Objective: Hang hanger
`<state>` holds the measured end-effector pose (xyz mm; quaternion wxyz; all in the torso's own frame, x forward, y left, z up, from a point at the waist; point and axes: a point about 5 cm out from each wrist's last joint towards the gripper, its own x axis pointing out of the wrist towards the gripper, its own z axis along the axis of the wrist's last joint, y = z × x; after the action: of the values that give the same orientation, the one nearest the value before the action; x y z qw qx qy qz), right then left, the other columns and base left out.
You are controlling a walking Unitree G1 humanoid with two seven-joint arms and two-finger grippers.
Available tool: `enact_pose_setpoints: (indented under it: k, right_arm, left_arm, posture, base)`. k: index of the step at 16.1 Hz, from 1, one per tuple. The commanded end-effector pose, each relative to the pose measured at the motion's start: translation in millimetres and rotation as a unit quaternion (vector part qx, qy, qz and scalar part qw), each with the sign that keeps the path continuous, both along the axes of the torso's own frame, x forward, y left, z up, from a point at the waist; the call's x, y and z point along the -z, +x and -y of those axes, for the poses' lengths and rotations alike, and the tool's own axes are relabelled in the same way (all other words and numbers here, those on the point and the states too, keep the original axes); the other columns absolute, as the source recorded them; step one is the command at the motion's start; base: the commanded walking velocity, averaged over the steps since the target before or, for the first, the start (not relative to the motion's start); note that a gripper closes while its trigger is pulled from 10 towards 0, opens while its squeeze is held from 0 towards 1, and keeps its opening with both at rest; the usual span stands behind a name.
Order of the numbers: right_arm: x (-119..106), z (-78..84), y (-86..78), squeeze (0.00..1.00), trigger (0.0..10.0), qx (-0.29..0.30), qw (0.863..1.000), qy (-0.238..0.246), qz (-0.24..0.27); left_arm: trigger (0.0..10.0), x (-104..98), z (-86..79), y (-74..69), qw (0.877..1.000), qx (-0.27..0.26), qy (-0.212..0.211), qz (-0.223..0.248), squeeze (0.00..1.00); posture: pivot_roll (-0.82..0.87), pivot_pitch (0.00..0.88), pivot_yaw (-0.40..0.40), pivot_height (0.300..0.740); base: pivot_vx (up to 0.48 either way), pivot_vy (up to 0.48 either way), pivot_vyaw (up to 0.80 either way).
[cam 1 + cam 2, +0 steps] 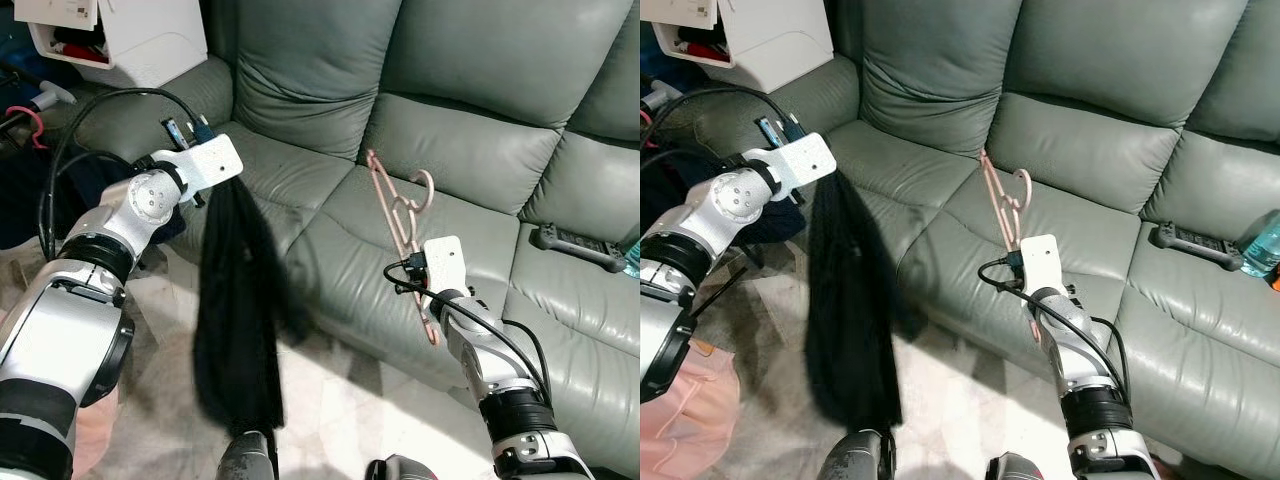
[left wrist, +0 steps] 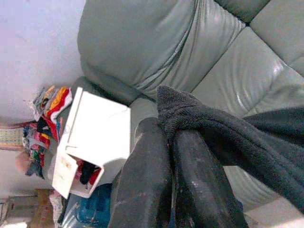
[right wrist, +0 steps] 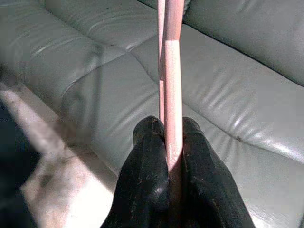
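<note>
sofa (image 1: 470, 150), one hanger (image 1: 400, 215), one garment (image 1: 240, 310)

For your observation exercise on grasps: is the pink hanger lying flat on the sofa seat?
No. The right end effector is shut on the pink hanger, holding it up in the air above the sofa.

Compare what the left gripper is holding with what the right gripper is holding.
The left gripper pinches a black garment that is soft and hangs limp toward the floor. The right gripper clamps a pink hanger, thin and rigid, angled up over the grey sofa. Both are held off the sofa by shut fingers.
</note>
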<state>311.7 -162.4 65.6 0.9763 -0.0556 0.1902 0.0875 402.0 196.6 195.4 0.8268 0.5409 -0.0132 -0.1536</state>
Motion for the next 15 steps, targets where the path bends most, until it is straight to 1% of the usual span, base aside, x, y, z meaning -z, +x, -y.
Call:
enact_pose_setpoints:
  k: [1,2,3,4,5,7,9,10,11,12,13,14,15]
  right_arm:
    - [-6.9,-0.9,3.9,0.00,10.0,-0.010,1.000,0.008,0.013]
    - [-8.8,-1.5,4.7,0.00,10.0,-0.015,1.000,0.013,0.018]
    - [-9.8,-2.6,5.0,0.00,10.0,-0.019,0.999,0.017,0.019]
    - [-12.4,-5.9,5.1,0.00,10.0,-0.033,0.999,0.027,0.023]
    - [-14.0,-9.0,4.3,0.00,10.0,-0.049,0.998,0.030,0.026]
    - [-16.9,-15.5,2.2,0.00,10.0,-0.081,0.995,0.043,0.031]
    - [-21.5,-26.1,-2.3,0.00,10.0,-0.148,0.987,0.064,0.025]
    - [-21.9,-27.3,-4.0,0.00,10.0,-0.171,0.983,0.057,0.021]
    - [-20.8,-26.2,-5.5,0.00,10.0,-0.179,0.982,0.053,0.015]
    - [-19.4,-26.3,-9.9,0.00,10.0,-0.206,0.977,0.060,-0.001]
    - [-18.4,-25.6,-13.6,0.00,10.0,-0.225,0.973,0.056,-0.010]
    - [-17.4,-23.2,-17.0,0.00,10.0,-0.242,0.969,0.044,-0.018]
    - [-17.1,-19.8,-23.1,0.00,10.0,-0.274,0.961,0.018,-0.021]
  left_arm:
    - [10.0,3.7,-8.1,-0.6,1.000,-0.022,0.022,-0.006,0.00]
    - [10.0,6.2,-11.7,-1.0,0.999,-0.039,-0.014,-0.021,0.00]
    - [10.0,6.3,-13.3,-0.8,0.999,-0.047,-0.018,-0.019,0.00]
    - [10.0,5.4,-13.7,-0.3,0.997,-0.054,-0.046,-0.019,0.00]
    - [10.0,4.5,-10.6,0.1,0.997,-0.049,-0.063,-0.019,0.00]
    - [10.0,4.5,-5.5,0.4,0.997,-0.042,-0.068,-0.009,0.00]
    - [10.0,10.4,6.7,-0.9,0.995,-0.021,-0.095,-0.016,0.00]
    - [10.0,12.4,11.9,-1.4,0.994,-0.013,-0.110,-0.018,0.00]
    - [10.0,14.8,16.9,-2.5,0.992,-0.002,-0.123,-0.021,0.00]
    - [10.0,21.4,22.5,-4.5,0.989,0.004,-0.146,-0.032,0.00]
    - [10.0,28.0,26.3,-6.7,0.986,0.006,-0.164,-0.040,0.00]
    - [10.0,35.4,29.1,-9.2,0.984,0.005,-0.174,-0.045,0.00]
    - [10.0,42.8,32.2,-12.3,0.982,0.003,-0.183,-0.043,0.00]
  posture:
    - [0.00,0.037,0.051,0.740]
    - [0.00,0.037,0.051,0.740]
    - [0.00,0.037,0.051,0.740]
    - [-0.01,0.040,0.052,0.740]
    - [-0.01,0.041,0.052,0.740]
    - [-0.01,0.042,0.051,0.740]
    - [-0.01,0.042,0.051,0.740]
    - [-0.01,0.042,0.051,0.740]
    - [-0.01,0.047,0.055,0.740]
    - [-0.01,0.047,0.056,0.740]
    - [-0.02,0.047,0.059,0.740]
    - [-0.02,0.047,0.059,0.740]
    - [-0.03,0.048,0.059,0.740]
  base:
    - [0.000,0.000,0.00]
    - [0.000,0.000,0.00]
    - [0.000,0.000,0.00]
    - [0.000,0.000,0.00]
    - [0.000,0.000,0.00]
    - [0.000,0.000,0.00]
    - [0.000,0.000,0.00]
    - [0.000,0.000,0.00]
    - [0.000,0.000,0.00]
    - [0.000,0.000,0.00]
    - [0.000,0.000,0.00]
    - [0.000,0.000,0.00]
    - [0.000,0.000,0.00]
